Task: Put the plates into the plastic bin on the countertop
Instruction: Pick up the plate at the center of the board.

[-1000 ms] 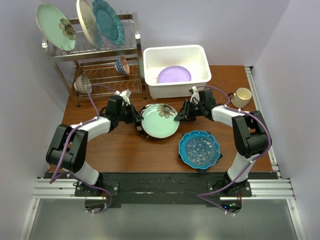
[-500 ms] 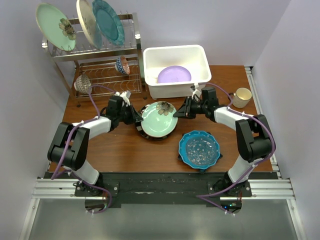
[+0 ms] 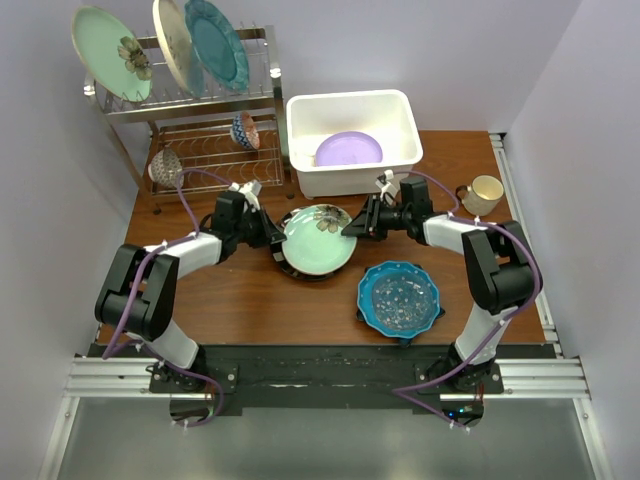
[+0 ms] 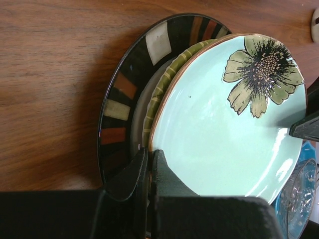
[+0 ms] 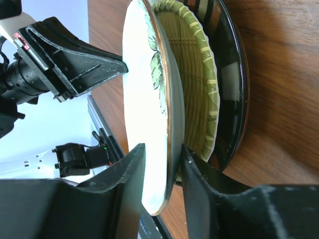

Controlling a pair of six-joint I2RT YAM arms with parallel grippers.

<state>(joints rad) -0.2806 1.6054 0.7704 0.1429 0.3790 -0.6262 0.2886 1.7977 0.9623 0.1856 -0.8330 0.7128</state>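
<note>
A mint plate with a flower is tilted up over a green ribbed plate and a dark-rimmed plate on the countertop. My left gripper is shut on the mint plate's left rim. My right gripper is open, its jaws astride the plate's right rim. The white plastic bin stands behind, with a lilac plate inside. A blue scalloped plate lies at the front right with a clear glass dish on it.
A chrome wire rack at the back left holds a mint plate, a cream plate and a teal plate, with two small bowls below. A mug stands right of the bin.
The mint plate is still tilted on the stack, held at its left rim. My right gripper has moved left until its jaws stand astride the plate's right rim.
</note>
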